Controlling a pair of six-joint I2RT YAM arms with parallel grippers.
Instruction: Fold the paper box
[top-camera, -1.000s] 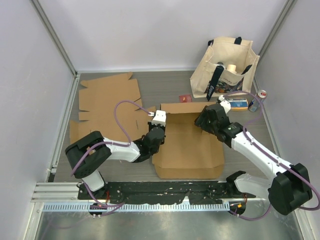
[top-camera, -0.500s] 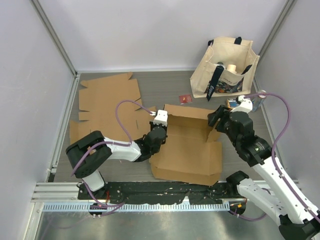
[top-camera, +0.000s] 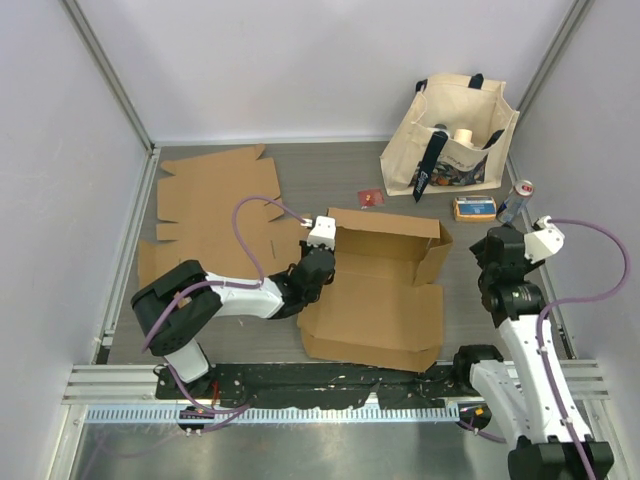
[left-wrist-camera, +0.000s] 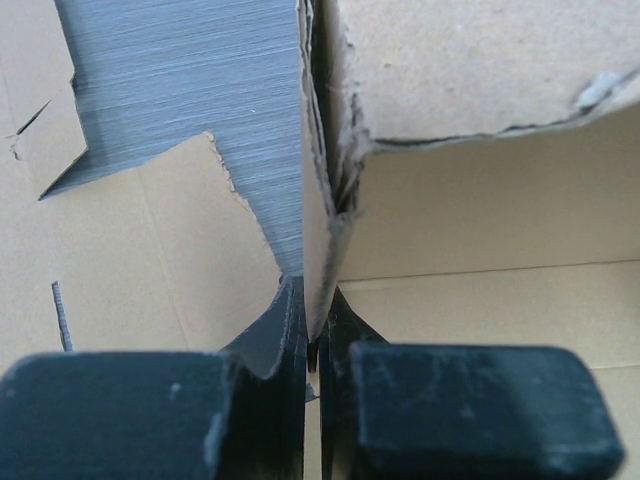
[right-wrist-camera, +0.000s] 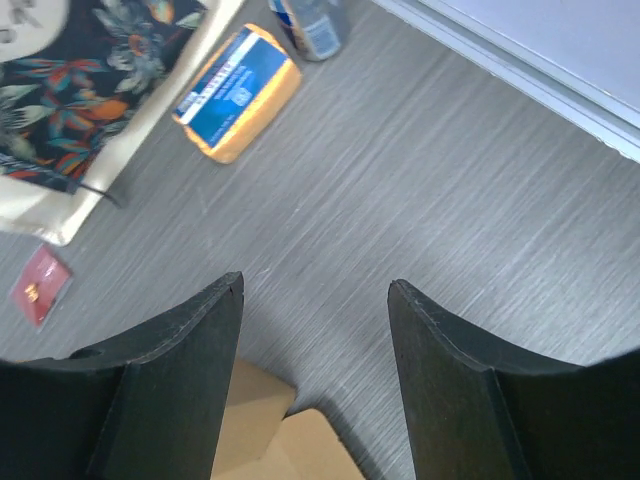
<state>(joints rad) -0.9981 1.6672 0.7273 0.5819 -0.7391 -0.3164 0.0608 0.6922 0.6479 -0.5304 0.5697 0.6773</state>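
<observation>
The box (top-camera: 375, 300) was parked mid-table (top-camera: 330, 170), pretty much between the 2 arms, with its back wall tipped up and the front laid flat. Its left wall was pinched tight by the left gripper (top-camera: 316, 262), with the cardboard edge squeezed between the 2 fingers (left-wrist-camera: 470, 410). The right gripper (right-wrist-camera: 315, 290) was held spread wide with nothing in it, off to the right of the box, near a blue and orange packet (right-wrist-camera: 238, 93) and a tote bag (top-camera: 450, 130).

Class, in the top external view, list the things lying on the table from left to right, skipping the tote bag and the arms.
Flat cardboard sheet → red packet → paper box → orange packet → can.
</observation>
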